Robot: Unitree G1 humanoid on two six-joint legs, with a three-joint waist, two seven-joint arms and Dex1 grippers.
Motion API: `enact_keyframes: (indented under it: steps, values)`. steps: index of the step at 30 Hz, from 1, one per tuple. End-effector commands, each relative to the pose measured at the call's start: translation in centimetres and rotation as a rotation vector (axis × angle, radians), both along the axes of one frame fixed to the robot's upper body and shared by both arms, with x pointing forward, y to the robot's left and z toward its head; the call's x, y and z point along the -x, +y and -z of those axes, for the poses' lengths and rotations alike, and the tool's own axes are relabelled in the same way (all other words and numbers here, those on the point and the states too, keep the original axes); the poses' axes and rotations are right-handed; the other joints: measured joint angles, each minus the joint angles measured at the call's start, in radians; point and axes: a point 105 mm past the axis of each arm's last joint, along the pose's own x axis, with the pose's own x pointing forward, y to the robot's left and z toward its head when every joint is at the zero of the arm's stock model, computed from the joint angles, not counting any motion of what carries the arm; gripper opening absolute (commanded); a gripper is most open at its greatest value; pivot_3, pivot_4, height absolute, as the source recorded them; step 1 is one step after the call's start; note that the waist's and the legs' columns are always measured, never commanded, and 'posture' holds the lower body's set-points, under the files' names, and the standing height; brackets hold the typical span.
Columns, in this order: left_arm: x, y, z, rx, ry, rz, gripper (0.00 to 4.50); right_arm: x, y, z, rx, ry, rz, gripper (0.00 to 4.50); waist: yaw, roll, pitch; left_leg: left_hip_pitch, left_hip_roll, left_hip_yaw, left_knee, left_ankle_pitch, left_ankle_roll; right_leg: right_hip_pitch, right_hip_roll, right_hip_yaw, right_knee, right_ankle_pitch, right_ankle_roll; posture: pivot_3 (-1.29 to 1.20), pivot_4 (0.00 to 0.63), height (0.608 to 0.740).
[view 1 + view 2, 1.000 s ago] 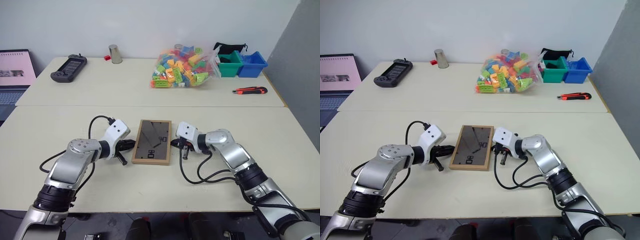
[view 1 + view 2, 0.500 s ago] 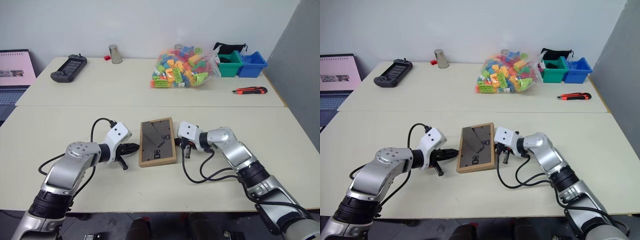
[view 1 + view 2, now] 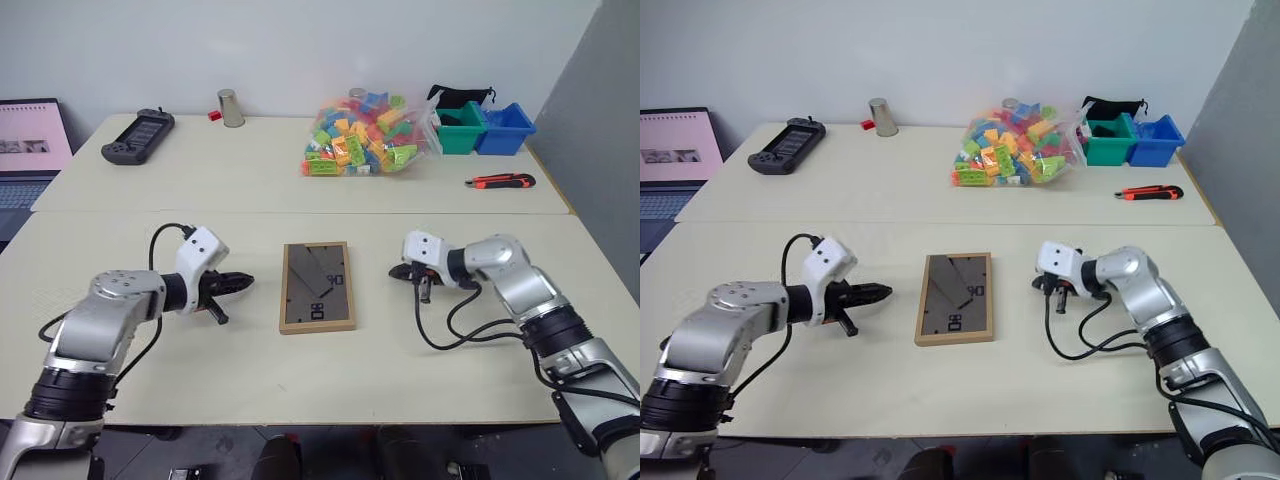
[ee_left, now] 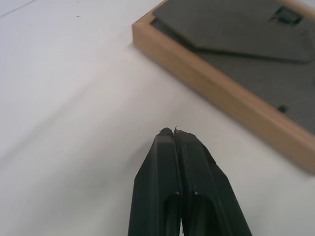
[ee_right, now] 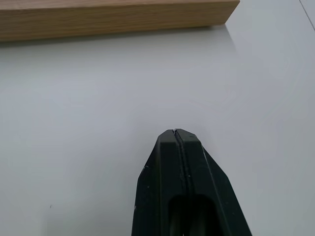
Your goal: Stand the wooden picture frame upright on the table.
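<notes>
The wooden picture frame [image 3: 317, 286] lies flat on the table [image 3: 300, 370] near its middle, dark grey back with black markings facing up. My left gripper [image 3: 245, 281] hovers a short way to the frame's left, pointing at it, fingers shut and holding nothing. The left wrist view has those fingertips [image 4: 173, 132] pressed together above the tabletop, with the frame's corner [image 4: 231, 64] beyond them. My right gripper [image 3: 398, 272] is a short way to the frame's right, also shut and empty. Its wrist view shows the frame's wooden edge [image 5: 113, 17] ahead of its closed tips [image 5: 174, 131].
On the far table sit a bag of coloured blocks [image 3: 365, 135], a green bin [image 3: 460, 128], a blue bin [image 3: 505, 125], a box cutter [image 3: 500, 181], a metal cup [image 3: 231, 107] and a game controller [image 3: 137, 135]. A laptop [image 3: 25, 150] stands at the far left.
Both grippers have drawn away from the frame's sides, left one leftward, right one rightward. The frame turned slightly and now lies square, untouched.
</notes>
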Motion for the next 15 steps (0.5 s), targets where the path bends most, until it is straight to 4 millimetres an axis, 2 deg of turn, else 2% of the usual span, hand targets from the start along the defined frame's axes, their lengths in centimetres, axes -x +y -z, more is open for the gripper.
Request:
enact_keyframes:
  steps: [1,4,11,15]
  values:
    - [1.3,-0.9,-3.0,0.264,0.136,0.047,0.92,0.0,0.5,-2.0,-0.036,-0.019,-0.063,0.00,-0.002,0.000,0.000,0.000,0.000,0.000,0.000,0.000,0.000,0.000,0.000,0.000,0.000,0.000,0.000,0.00,0.150,0.740]
    - [1.7,-0.8,-3.1,0.370,0.273,0.025,1.59,-0.1,0.7,-1.8,-0.018,-0.019,-0.092,0.00,-0.007,0.000,0.000,0.000,0.000,0.000,0.000,0.000,0.000,0.000,0.000,0.000,0.000,0.000,0.000,0.00,0.150,0.740]
    - [0.1,-0.2,-3.5,0.451,0.405,-0.066,3.18,0.1,2.1,-1.0,-0.030,-0.007,-0.132,0.00,-0.008,0.000,0.000,0.000,0.000,-0.001,0.000,0.000,0.000,0.000,0.000,-0.001,0.001,0.000,0.000,0.00,0.150,0.740]
    - [0.0,-0.3,-2.3,0.438,0.488,-0.087,4.09,0.4,2.8,-0.8,-0.034,-0.010,-0.158,0.00,-0.008,0.000,0.000,0.000,0.000,-0.001,0.000,0.000,0.000,0.000,0.000,-0.001,0.001,0.000,0.000,0.00,0.150,0.740]
